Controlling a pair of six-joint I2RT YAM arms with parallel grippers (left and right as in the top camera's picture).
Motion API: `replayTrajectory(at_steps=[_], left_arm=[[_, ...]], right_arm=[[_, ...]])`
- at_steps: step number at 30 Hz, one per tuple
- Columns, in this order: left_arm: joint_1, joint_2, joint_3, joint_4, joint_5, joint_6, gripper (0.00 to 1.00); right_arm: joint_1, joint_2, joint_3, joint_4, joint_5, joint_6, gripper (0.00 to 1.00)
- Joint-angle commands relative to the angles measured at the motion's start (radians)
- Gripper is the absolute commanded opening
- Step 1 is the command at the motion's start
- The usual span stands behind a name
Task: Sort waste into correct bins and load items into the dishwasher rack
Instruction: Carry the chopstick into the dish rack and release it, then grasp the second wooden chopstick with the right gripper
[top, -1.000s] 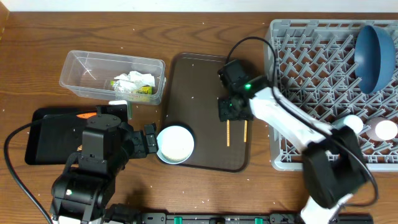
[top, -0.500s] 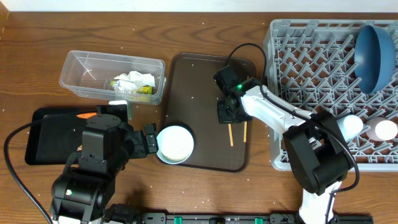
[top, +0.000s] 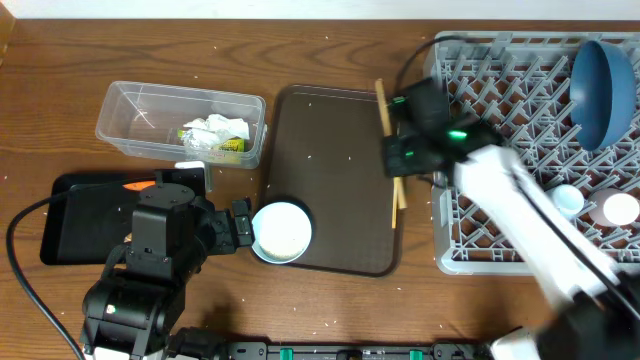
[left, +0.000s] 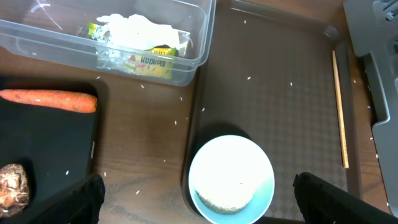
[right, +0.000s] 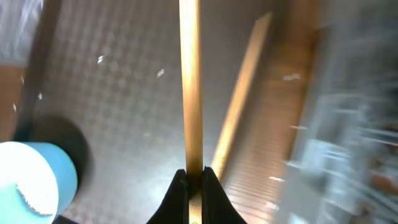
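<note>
Right wrist cam: right claw (right: 194, 179) pinched nearly shut on one thin wooden chopstick (right: 189, 74), long axis 12–6. Overhead: stick leans 11–5 at brown tray (top: 330, 140) edge, beside grey rack (top: 500, 80). 2nd chopstick (top: 396, 195) lies on tray. Left claw (top: 242, 226) wide open, empty, by white bowl (top: 281, 230).

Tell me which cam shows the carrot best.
Left wrist: the carrot lies unobstructed on the black tray, nearly its full length in frame. Overhead shows only an orange sliver; the left arm covers the rest. Right wrist does not show it.
</note>
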Motion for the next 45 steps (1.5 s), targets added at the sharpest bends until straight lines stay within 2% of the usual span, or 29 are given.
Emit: replayTrajectory(at_steps=[1, 4, 7, 14, 15, 18, 23, 28, 33, 36, 40, 45], left_arm=[[0.004, -0.001, 0.007, -0.002, -0.009, 0.012, 0.98], [0.004, -0.001, 0.007, -0.002, -0.009, 0.012, 0.98], [0.004, -0.001, 0.007, -0.002, -0.009, 0.012, 0.98], [0.004, -0.001, 0.007, -0.002, -0.009, 0.012, 0.98], [0.004, -0.001, 0.007, -0.002, -0.009, 0.012, 0.98], [0.004, -0.001, 0.007, -0.002, -0.009, 0.012, 0.98], [0.004, -0.001, 0.007, -0.002, -0.009, 0.012, 0.98], [0.004, -0.001, 0.007, -0.002, -0.009, 0.012, 0.98], [0.004, -0.001, 0.007, -0.001, -0.009, 0.012, 0.98], [0.004, -0.001, 0.007, -0.002, -0.009, 0.012, 0.98], [0.004, -0.001, 0.007, -0.002, -0.009, 0.012, 0.98], [0.004, -0.001, 0.007, -0.002, -0.009, 0.012, 0.98]], right_arm=[[-0.1, -0.082, 0.004, -0.035, 0.106, -0.068, 0.01], [-0.185, -0.097, 0.004, -0.045, 0.12, -0.128, 0.01], [-0.241, -0.068, 0.002, -0.061, 0.109, -0.129, 0.01], [-0.257, 0.042, 0.002, -0.061, 0.114, -0.155, 0.02], [-0.257, 0.044, 0.002, -0.063, 0.114, -0.156, 0.08], [-0.248, 0.018, 0.005, -0.08, 0.093, -0.142, 0.13], [-0.142, -0.075, 0.005, -0.064, -0.129, -0.135, 0.21], [0.0, -0.042, 0.001, -0.059, -0.102, -0.031, 0.27], [0.112, 0.08, -0.01, -0.071, 0.119, 0.256, 0.35], [0.126, 0.17, -0.01, -0.066, 0.209, 0.346, 0.36], [0.1, 0.266, -0.01, 0.002, 0.187, 0.342, 0.29], [0.079, 0.344, -0.01, 0.061, 0.123, 0.293, 0.28]])
